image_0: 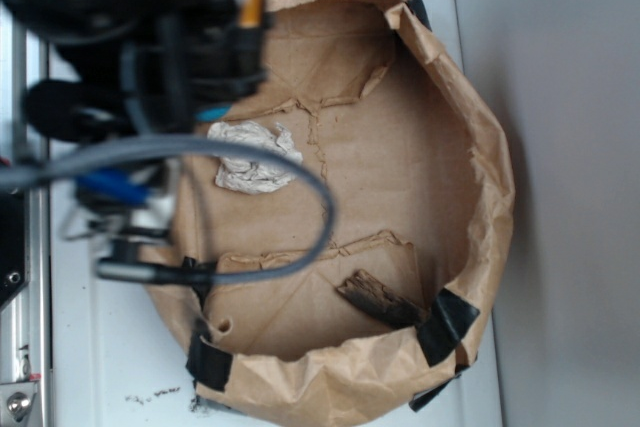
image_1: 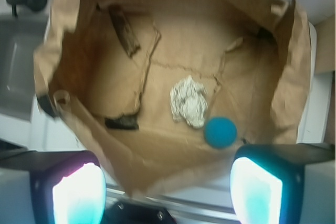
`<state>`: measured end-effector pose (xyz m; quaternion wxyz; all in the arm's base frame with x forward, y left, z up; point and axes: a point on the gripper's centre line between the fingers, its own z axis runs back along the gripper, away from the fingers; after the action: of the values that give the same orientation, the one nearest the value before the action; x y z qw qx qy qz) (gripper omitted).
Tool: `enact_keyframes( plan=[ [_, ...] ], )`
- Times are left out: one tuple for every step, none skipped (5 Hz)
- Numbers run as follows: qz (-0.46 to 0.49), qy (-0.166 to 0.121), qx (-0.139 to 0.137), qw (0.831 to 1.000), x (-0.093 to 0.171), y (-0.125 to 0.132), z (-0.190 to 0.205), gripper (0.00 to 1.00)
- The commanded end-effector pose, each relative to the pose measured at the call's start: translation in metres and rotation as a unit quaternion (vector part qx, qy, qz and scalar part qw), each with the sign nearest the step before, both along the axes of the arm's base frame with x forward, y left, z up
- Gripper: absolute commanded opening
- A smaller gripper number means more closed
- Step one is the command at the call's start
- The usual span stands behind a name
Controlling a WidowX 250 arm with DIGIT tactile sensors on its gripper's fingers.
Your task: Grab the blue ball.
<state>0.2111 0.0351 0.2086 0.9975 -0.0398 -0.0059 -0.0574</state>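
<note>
Paper walls of a brown bag (image_0: 480, 147) ring the scene in the exterior view. White paper wad (image_0: 255, 157) lies inside at about 9 o'clock. A little blue ball (image_0: 214, 113) peeks out at 10 o'clock, half hidden by the blurry black arm (image_0: 130, 47).

In the wrist view, the blue ball (image_1: 220, 132) sits at 4 o'clock, just beside the wad (image_1: 189, 100). The gripper (image_1: 168, 192) has its two fingers (image_1: 256, 192) spread wide apart, holding nothing, at 6 o'clock.

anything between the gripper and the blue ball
Nothing. In the wrist view only bare brown paper bag floor lies between the open gripper and the blue ball; the paper wad sits beside the ball.
</note>
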Motion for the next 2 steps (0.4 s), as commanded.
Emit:
enact_keyframes(
  plan=[
    [0.012, -0.022, 0.004, 1.0, 0.002, 0.003, 0.011, 1.0],
    [0.03, -0.031, 0.028, 0.999, 0.024, 0.005, -0.035, 1.0]
  ],
)
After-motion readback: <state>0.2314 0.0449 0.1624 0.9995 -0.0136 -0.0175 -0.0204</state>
